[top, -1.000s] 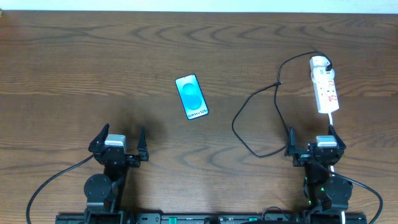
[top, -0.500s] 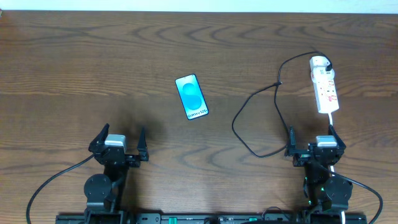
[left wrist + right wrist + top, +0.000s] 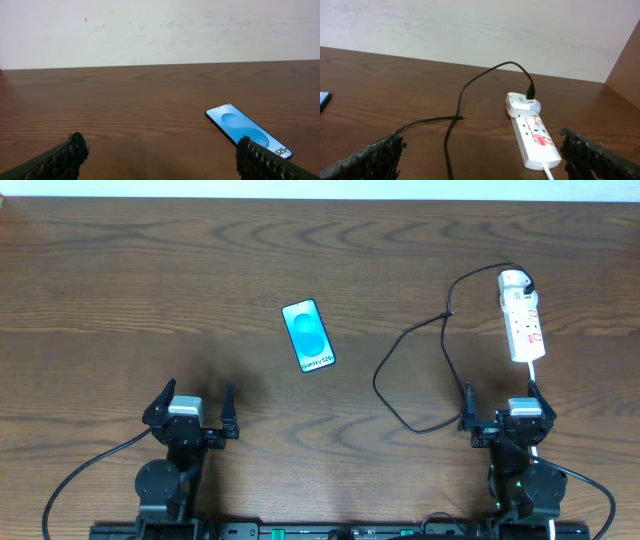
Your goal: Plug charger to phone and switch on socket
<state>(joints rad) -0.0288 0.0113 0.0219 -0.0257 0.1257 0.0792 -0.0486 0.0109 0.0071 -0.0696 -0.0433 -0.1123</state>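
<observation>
The phone (image 3: 308, 335) lies face up near the table's middle with a blue lit screen; the left wrist view has the phone (image 3: 247, 131) ahead and to the right, partly behind the right finger. At the far right lies the white socket (image 3: 521, 317), also seen as the socket (image 3: 532, 134). The charger (image 3: 378, 376) is plugged into its far end and loops left over the wood. Its cable (image 3: 454, 145) runs toward the camera, and a small tip (image 3: 462, 118) rests on the wood. My left gripper (image 3: 198, 392) (image 3: 161, 145) and right gripper (image 3: 499, 392) (image 3: 481, 140) are both open, holding nothing.
The dark wooden table (image 3: 150, 270) ends at a white wall along its far edge. The socket's white cord (image 3: 549, 172) runs back toward the right arm. Thick black robot cables (image 3: 85, 470) trail beside both arm bases at the near edge.
</observation>
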